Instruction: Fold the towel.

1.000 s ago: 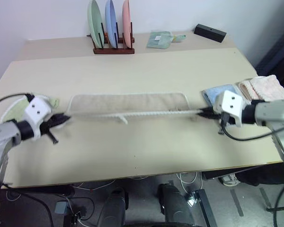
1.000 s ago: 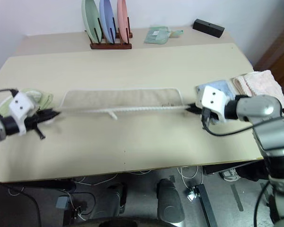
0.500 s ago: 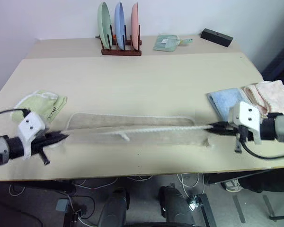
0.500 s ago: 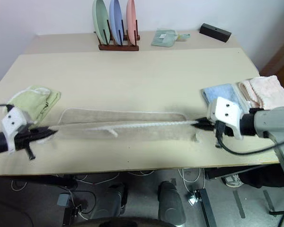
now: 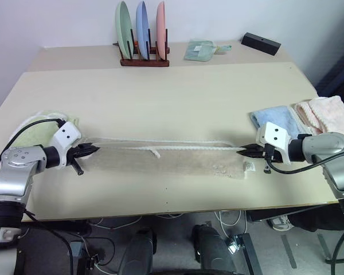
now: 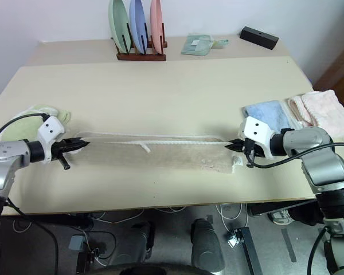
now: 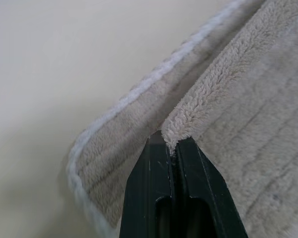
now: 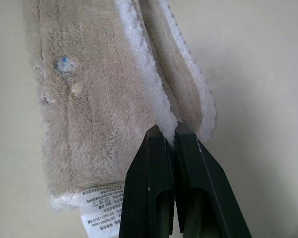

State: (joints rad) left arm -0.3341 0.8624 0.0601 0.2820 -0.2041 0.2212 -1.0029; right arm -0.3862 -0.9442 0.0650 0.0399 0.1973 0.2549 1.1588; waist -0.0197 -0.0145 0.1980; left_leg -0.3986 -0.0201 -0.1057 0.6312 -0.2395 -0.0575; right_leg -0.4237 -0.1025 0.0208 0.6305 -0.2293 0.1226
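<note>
Carried the towel [image 5: 166,160] down onto the table [image 5: 178,97], near its front edge, left gripper [image 5: 93,150] and right gripper [image 5: 243,150] both clenched on opposite corners, leaving the first lengthwise fold nearly laid.

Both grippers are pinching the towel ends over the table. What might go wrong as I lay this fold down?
1. The left gripper and right gripper each pinch only a thin bit of the towel, so it may slip free.
2. The top layer's corded edge sits unevenly against the lower one, so the fold may land crooked.
3. The green cloth lies close by the left arm and may get dragged.
</note>
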